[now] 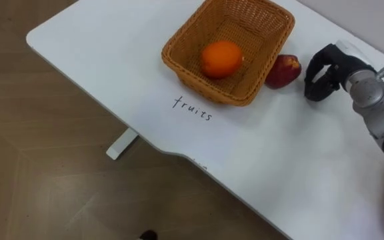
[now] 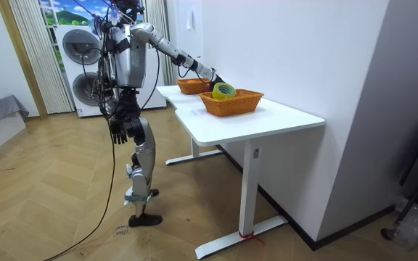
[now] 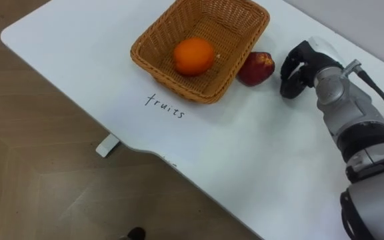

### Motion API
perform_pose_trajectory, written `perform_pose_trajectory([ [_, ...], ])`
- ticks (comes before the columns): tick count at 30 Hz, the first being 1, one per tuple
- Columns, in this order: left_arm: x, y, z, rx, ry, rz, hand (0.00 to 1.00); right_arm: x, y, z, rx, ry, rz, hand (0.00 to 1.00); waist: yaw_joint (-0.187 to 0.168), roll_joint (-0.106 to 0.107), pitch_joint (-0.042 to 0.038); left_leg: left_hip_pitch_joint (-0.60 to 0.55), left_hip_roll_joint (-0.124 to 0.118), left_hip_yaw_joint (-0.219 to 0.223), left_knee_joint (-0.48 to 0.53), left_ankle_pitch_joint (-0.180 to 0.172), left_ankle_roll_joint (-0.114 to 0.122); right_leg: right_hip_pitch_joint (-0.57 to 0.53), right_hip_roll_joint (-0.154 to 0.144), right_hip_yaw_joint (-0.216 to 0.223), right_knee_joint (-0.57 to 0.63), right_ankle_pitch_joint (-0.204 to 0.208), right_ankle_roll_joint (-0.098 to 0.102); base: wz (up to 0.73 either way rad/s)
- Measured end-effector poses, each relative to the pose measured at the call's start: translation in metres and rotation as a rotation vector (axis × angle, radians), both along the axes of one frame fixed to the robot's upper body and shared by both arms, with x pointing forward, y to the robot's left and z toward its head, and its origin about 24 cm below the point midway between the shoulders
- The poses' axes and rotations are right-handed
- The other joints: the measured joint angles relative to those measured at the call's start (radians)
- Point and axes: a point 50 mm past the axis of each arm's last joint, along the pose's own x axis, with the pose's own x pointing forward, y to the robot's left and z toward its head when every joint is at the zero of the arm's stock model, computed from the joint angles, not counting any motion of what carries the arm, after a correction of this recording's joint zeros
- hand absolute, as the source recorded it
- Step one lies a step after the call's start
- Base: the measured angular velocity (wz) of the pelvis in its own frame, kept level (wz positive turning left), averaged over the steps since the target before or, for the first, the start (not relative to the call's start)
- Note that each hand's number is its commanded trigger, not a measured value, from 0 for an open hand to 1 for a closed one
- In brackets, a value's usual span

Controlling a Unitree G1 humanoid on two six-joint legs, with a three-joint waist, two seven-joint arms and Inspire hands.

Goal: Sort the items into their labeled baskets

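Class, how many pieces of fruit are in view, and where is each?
2. An orange lies in the wicker basket; a red apple sits on the table beside it, near the right hand. More may be hidden.

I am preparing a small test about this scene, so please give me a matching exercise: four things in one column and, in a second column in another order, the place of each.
Things:
1. orange
2. apple
3. roll of tape
4. left hand

Places:
a. on the table, just outside the fruit basket
b. in the front basket of the room view
c. hanging beside the robot's thigh
d. inside the fruit basket

Pairs: 1-d, 2-a, 3-b, 4-c
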Motion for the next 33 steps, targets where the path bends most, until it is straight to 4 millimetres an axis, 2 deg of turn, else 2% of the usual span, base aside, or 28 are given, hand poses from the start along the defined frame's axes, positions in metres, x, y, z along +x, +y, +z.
perform_pose_trajectory([
  [7,0.001,0.000,0.000,0.001,-0.003,-0.001,0.00,0.000,0.000,0.000,0.003,0.000,0.001,1.00,-0.001,-0.002,-0.0006,0.001,0.000,0.001,0.000,0.000,0.000,0.000,0.000,0.001,0.000,0.000,0.000,0.00],
  [8,0.001,0.000,0.000,0.001,-0.006,-0.002,0.00,0.000,0.000,0.000,0.004,0.002,0.002,0.76,-0.001,-0.003,-0.0010,0.001,0.000,0.001,0.001,0.000,0.000,0.000,0.000,0.001,0.000,0.000,0.000,0.00],
  [9,0.002,0.000,0.001,0.000,-0.009,-0.003,0.00,0.000,0.000,0.000,0.003,0.003,0.002,0.57,-0.001,-0.003,-0.0011,0.002,0.000,0.001,0.002,0.000,0.000,0.001,0.000,0.001,0.000,0.000,0.000,0.00],
  [10,0.002,0.000,0.001,0.000,-0.011,-0.004,0.00,0.000,0.000,0.000,0.003,0.004,0.002,0.12,-0.001,-0.003,-0.0012,0.002,0.000,0.001,0.004,0.000,0.000,0.001,0.000,0.001,0.000,0.000,0.000,0.00],
  [11,0.003,0.000,0.001,-0.001,-0.013,-0.005,0.00,0.000,0.000,-0.001,0.000,0.006,0.004,0.00,-0.001,-0.003,-0.0013,0.003,0.000,0.001,0.005,0.000,0.000,0.002,0.000,0.001,0.000,0.000,0.000,0.00],
  [22,0.004,0.004,0.003,-0.020,-0.009,-0.014,0.00,-0.001,0.001,-0.001,0.003,0.020,0.017,0.00,-0.013,-0.002,-0.0034,0.003,-0.002,-0.002,0.014,0.000,0.000,0.008,-0.003,-0.004,0.001,0.000,0.000,0.00],
  [25,0.002,0.005,0.003,-0.018,-0.007,-0.005,0.00,-0.001,0.002,-0.002,0.005,0.030,0.023,0.00,-0.024,0.007,-0.0059,0.023,-0.004,-0.006,0.016,-0.001,0.003,0.029,-0.004,-0.009,0.000,0.000,0.000,0.06],
  [28,-0.002,0.006,0.002,-0.014,0.005,0.007,0.00,-0.001,0.007,-0.004,0.003,0.059,0.060,0.00,-0.035,0.025,-0.0135,0.050,-0.004,-0.005,0.008,-0.002,0.004,0.053,-0.006,-0.008,0.000,0.000,0.001,0.00],
  [30,-0.008,0.006,0.001,-0.016,0.017,0.023,0.00,0.001,0.013,-0.002,0.002,0.063,0.099,0.00,-0.055,0.042,-0.0221,0.066,-0.005,-0.003,0.003,-0.002,0.004,0.069,-0.007,-0.009,-0.001,-0.001,0.002,0.00],
  [33,-0.018,0.007,-0.001,-0.017,0.041,0.058,0.00,-0.001,0.017,-0.005,0.001,0.097,0.123,0.00,-0.066,0.058,-0.0330,0.113,-0.005,0.004,-0.018,-0.002,0.004,0.105,-0.009,0.007,-0.003,-0.005,0.008,-0.05],
])
